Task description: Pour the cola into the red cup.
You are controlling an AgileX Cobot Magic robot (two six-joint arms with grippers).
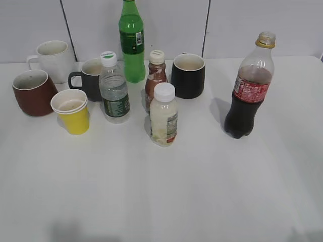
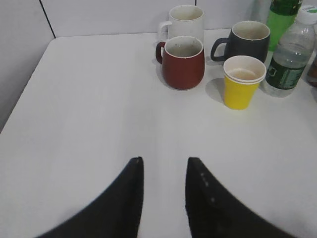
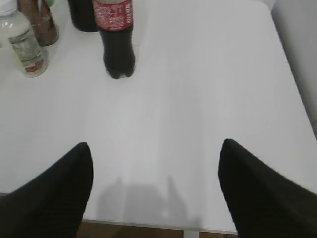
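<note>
The white counter [image 1: 202, 191] carries ten vessels. Five are bottles: one cola [image 1: 249, 85] without a cap, one green bottle [image 1: 131, 43], one clear water bottle [image 1: 114, 88], one small brown bottle [image 1: 155, 75] and one pale, white-capped bottle [image 1: 164, 115]. Four are mugs: one red cup [image 1: 33, 93], one white mug [image 1: 52, 60] and two black mugs [image 1: 189, 75]. One yellow paper cup [image 1: 71, 111] completes the count.

A staged test area in a lab-like room: a plain white bench [image 1: 161, 191] stands against bare pale wall panels [image 1: 242, 25] divided by dark seams, with an assortment of mugs, a yellow paper cup [image 1: 71, 111] and drink bottles grouped along its back half, nothing domestic around them.
</note>
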